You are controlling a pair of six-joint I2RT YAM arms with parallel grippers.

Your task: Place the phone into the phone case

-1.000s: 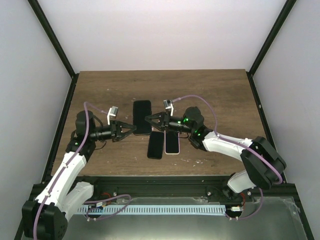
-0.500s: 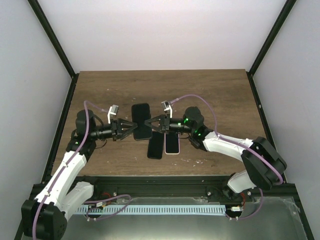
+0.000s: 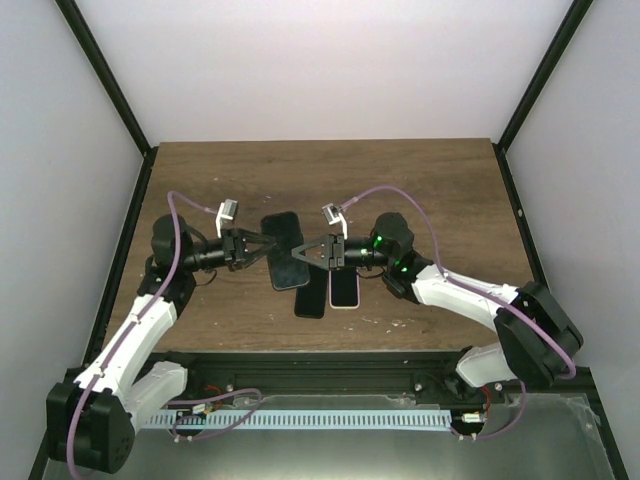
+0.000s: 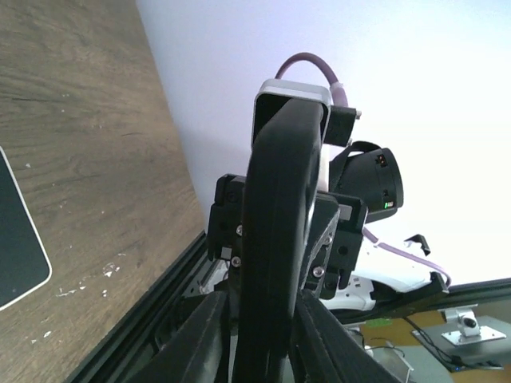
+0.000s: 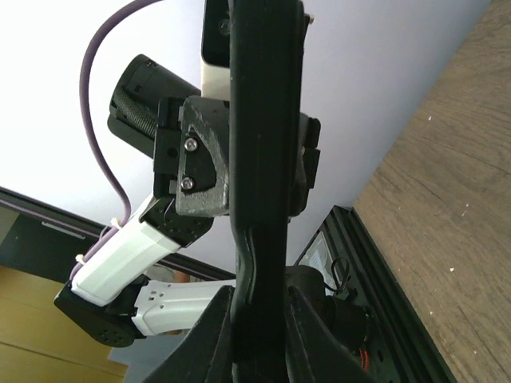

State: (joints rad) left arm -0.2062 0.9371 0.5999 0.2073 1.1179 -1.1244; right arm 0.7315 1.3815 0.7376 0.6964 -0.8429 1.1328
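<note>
A black phone case (image 3: 285, 262) hangs tilted above the table, held by its two long edges. My left gripper (image 3: 263, 250) is shut on its left edge and my right gripper (image 3: 307, 250) on its right edge. In the left wrist view the case (image 4: 275, 199) stands edge-on between my fingers (image 4: 192, 343). In the right wrist view the case (image 5: 259, 120) also shows edge-on, with a wavy rim low down between my fingers (image 5: 209, 339). A black phone (image 3: 311, 297) lies flat on the table, partly under the case.
A second phone with a pale pink rim (image 3: 345, 289) lies beside the black one; its pale edge also shows in the left wrist view (image 4: 16, 239). The wooden table (image 3: 430, 190) has black frame rails along both sides and the near edge.
Both grippers closed in on the case from its two sides. The case has risen slightly, tilted and shifted a little nearer, over the black phone.
</note>
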